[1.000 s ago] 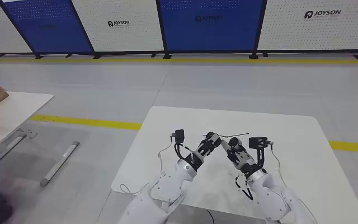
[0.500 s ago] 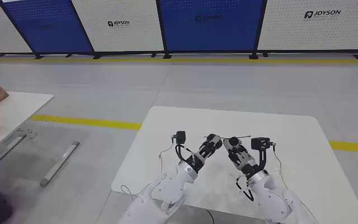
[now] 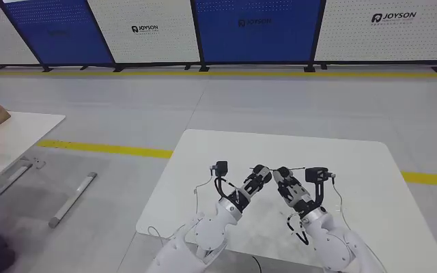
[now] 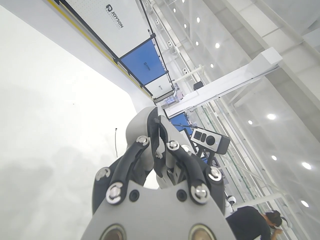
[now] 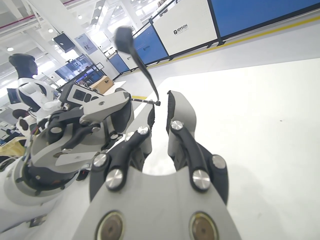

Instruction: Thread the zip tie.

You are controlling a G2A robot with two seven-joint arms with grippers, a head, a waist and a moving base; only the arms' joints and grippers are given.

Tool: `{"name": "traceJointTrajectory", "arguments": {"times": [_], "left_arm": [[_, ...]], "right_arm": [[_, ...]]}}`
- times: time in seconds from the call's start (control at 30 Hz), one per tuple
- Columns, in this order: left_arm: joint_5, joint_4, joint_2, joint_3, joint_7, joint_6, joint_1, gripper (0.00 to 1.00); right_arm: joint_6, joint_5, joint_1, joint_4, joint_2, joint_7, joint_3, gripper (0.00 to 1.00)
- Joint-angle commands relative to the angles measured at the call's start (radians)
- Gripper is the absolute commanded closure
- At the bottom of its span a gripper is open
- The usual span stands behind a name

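**Zip tie (image 5: 141, 64) gripped at one place above the table (image 3: 355, 157)**

Held clear of the white top, about its middle when seen from above. Pinched partway along in the left gripper (image 4: 155, 117), pads pressed together with next to no gap. Farther along, not yet gripped at the tips of the right gripper (image 5: 162, 101), drawn down to a narrow slit with bare table showing through it. Left gripper at 9 o'clock of the right one, tips nearly meeting; aimed toward 1 o'clock and 11 o'clock respectively. Short straight stretch of thin black strap bridging the two. From there, running on toward 3 o'clock over the right gripper and ending just beside the right wrist camera (image 4: 210, 139). In the right wrist view, kinked at that gripper's tips, then rising as a blurred dark band to a rounded blob. Head or tail at that end: cannot tell.
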Motion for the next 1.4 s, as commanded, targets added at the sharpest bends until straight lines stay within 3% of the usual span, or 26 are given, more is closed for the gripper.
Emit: {"name": "traceJointTrajectory", "arguments": {"times": [0.0, 0.73, 0.87, 1.17, 1.37], "left_arm": [[0.002, 0.000, 0.000, 0.000, 0.001, -0.001, 0.001, 1.00], [-0.004, -0.014, -0.001, -0.016, 0.004, -0.020, 0.012, 1.00], [-0.006, -0.014, -0.001, -0.019, 0.007, -0.020, 0.012, 1.00], [-0.011, -0.001, -0.004, -0.022, 0.016, -0.017, 0.008, 1.00], [0.007, 0.002, -0.006, -0.015, 0.027, -0.012, 0.008, 1.00]], "right_arm": [[0.000, 0.000, 0.001, 0.001, 0.000, 0.001, 0.000, 1.00], [0.020, -0.014, 0.027, 0.047, -0.007, 0.038, -0.026, 1.00], [0.022, 0.018, 0.012, 0.046, -0.005, 0.016, 0.003, 0.61], [-0.048, 0.085, -0.065, -0.010, 0.008, 0.011, 0.073, 0.59], [-0.082, 0.092, -0.100, -0.051, 0.012, -0.015, 0.096, 0.65]]}}
